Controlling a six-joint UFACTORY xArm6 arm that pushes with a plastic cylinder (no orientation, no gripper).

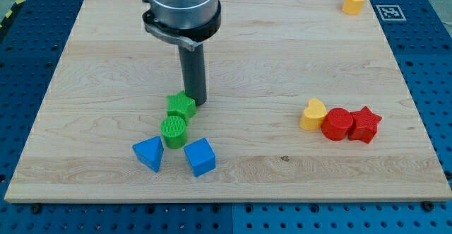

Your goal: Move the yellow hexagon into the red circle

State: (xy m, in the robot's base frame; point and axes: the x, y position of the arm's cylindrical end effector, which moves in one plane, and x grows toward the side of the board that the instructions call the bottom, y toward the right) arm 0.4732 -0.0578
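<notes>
My tip sits left of centre on the wooden board, touching or just beside the upper right edge of a green star-like block. It is a bare rod, so it holds nothing and can only push. Just below that block lies a green cylinder, and below it a blue triangular block and a blue cube, all packed close together.

The red circle is at the right of the frame, wedged between a yellow block on its left and a red star on its right, the three touching in a row. That yellow block looks more heart-shaped than hexagonal. A second yellow block sits alone at the upper right corner, well apart from the rest; its shape is too small to settle, though I judge it the likelier hexagon.

Either way, I am far from both yellow pieces, so the job looks barely begun. I would need to get behind the chosen block, on the side away from the red circle.
</notes>
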